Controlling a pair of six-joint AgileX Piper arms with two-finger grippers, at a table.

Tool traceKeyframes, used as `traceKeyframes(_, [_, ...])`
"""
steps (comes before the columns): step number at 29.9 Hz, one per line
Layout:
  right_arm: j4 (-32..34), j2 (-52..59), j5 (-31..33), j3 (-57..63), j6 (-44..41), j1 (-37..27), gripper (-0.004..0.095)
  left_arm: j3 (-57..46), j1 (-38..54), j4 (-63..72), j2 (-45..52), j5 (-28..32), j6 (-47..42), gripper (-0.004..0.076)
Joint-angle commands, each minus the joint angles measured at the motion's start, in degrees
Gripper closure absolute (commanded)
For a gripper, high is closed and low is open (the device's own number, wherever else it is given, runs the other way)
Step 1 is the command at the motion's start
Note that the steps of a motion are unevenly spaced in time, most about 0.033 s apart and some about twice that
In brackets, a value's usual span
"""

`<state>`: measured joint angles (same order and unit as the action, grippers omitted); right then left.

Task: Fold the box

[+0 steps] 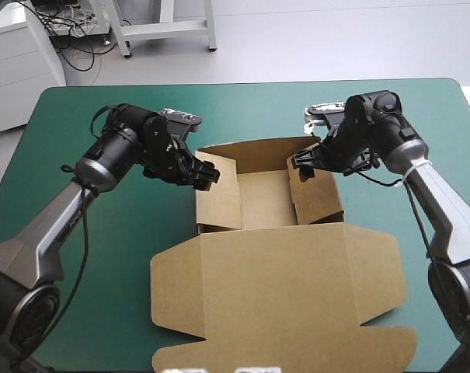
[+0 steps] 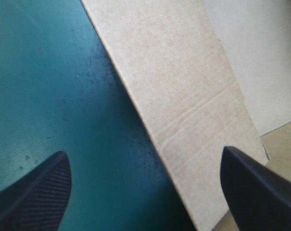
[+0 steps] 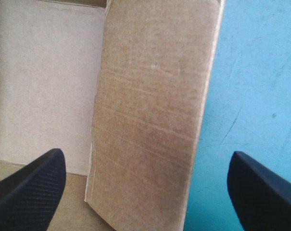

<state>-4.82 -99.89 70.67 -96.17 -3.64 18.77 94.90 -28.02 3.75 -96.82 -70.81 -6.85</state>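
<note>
On the teal-green counter (image 1: 242, 109), the left gripper (image 1: 207, 177), fingers (image 2: 39, 192) apart, straddles the left wall of the brown box (image 1: 281, 287), an open tray at the counter's middle with its lid flat toward the near edge. The right gripper (image 1: 303, 167), likewise spread, straddles the right wall

Left arm (image 1: 54, 219) showing silver-grey tapered links, right arm (image 1: 440, 196) matching, black rounded wrist housings (image 1: 145, 134) on both, broad black fingers (image 2: 37, 195) with a fine woven texture

Box (image 1: 267, 193) sits on table (image 1: 87, 116) (lid (image 1: 281, 291) toward near edge).
</note>
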Motion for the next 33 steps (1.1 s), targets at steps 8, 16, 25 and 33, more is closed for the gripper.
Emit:
traceKeyframes(8, [0.4, 9.5, 0.7, -1.9, 0.8, 0.1, 0.0075, 1.2, -0.3, -0.7, 20.4, -3.5, 2.2, 0.0471])
traceKeyframes(16, [0.3, 9.7, 0.7, -1.9, 1.4, 0.1, 0.0075, -1.7, -0.3, 2.7, 33.5, -3.6, 3.5, 0.0756])
traceKeyframes(25, [0.3, 6.6, 0.7, -1.9, 2.6, 0.1, 0.0075, -17.8, -0.3, 5.0, 43.9, -3.6, 3.5, 0.0756])
traceKeyframes(33, [0.3, 0.1, 0.4, -1.9, 2.6, -0.6, 0.0075, -33.5, -0.3, 5.1, 48.7, -3.6, 3.5, 0.0756])
